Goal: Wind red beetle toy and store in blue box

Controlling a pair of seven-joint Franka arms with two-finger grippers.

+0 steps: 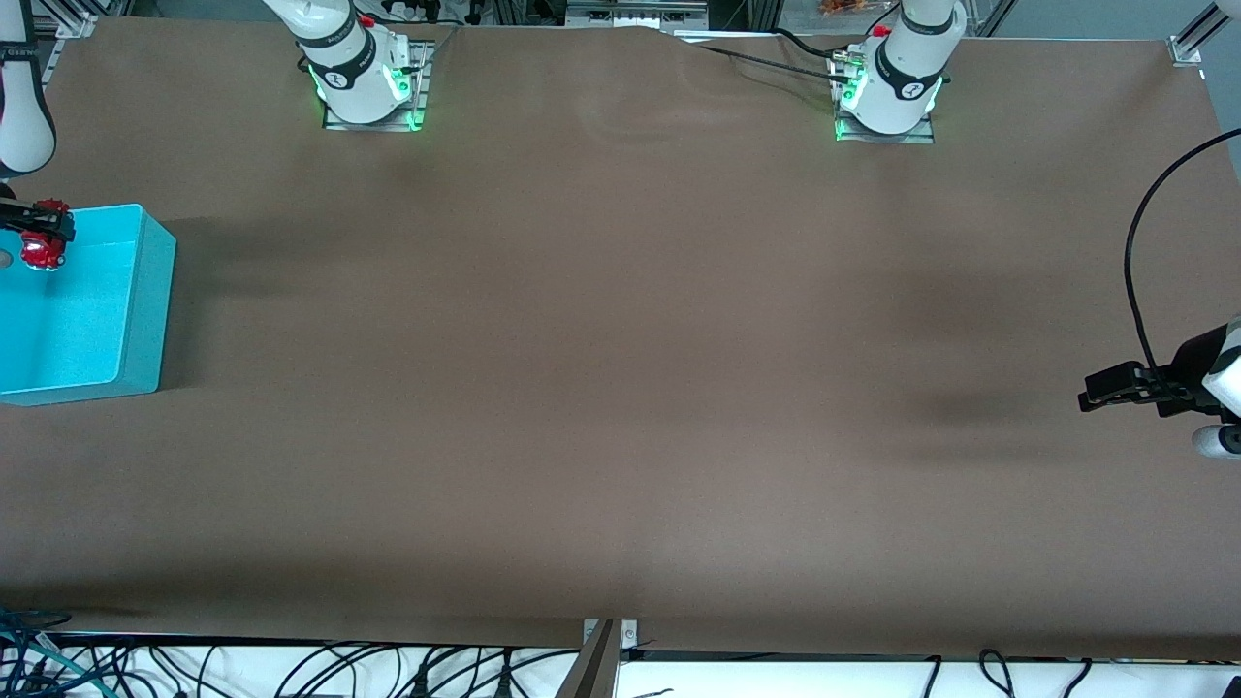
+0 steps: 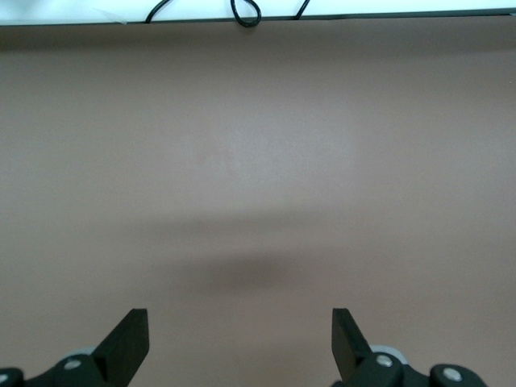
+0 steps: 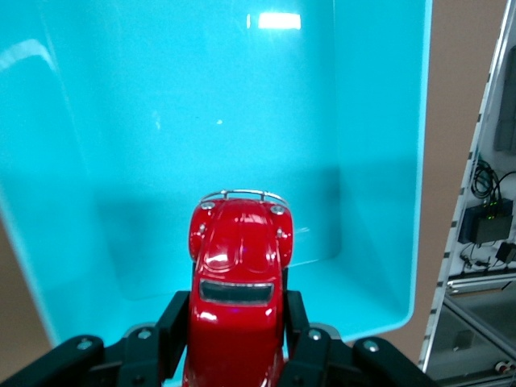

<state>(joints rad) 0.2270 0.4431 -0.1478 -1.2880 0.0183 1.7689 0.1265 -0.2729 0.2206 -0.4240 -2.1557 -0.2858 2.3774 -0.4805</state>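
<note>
Red beetle toy was clamped by right end effector over blue box, poised for release; left end effector waited, spread wide, empty, over tabletop.

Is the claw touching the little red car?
Touching. The right wrist view shows the right claw pinching the red car on both sides, over the blue box.
</note>
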